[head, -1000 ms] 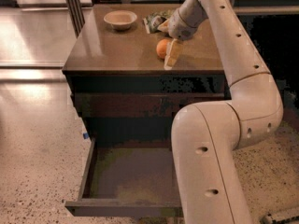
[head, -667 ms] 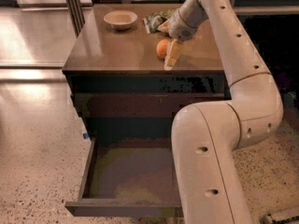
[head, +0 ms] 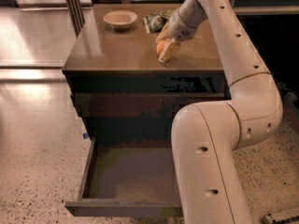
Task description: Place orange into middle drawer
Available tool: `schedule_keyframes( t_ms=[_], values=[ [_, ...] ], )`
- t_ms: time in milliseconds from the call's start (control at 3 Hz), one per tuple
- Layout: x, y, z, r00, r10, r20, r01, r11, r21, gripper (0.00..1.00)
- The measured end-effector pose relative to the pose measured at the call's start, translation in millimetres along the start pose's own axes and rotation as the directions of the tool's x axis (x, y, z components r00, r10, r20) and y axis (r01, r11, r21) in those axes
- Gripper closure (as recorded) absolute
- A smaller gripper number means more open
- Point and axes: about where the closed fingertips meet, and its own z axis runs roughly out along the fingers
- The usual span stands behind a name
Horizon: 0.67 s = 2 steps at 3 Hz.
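Note:
The orange (head: 160,46) sits on the brown cabinet top (head: 121,50), toward its right side. My gripper (head: 163,51) is down at the orange, reaching in from the upper right and touching or almost touching it; part of the fruit is hidden behind it. The middle drawer (head: 126,204) is pulled out below the cabinet front, a wide dark tray with a bare flat floor. My arm's large pale links cover the drawer's right side.
A shallow beige bowl (head: 120,19) stands at the back left of the top. A crumpled green packet (head: 156,20) lies behind the orange. A dark post (head: 72,6) rises at the cabinet's back left. Speckled floor (head: 37,143) lies to the left.

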Motion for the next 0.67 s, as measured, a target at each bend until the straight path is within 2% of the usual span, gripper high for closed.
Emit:
schedule_keyframes(
  t_ms=[667],
  values=[
    [0.0, 0.0, 0.0, 1.0, 0.0, 0.0, 0.0, 1.0, 0.0, 0.96]
  ],
)
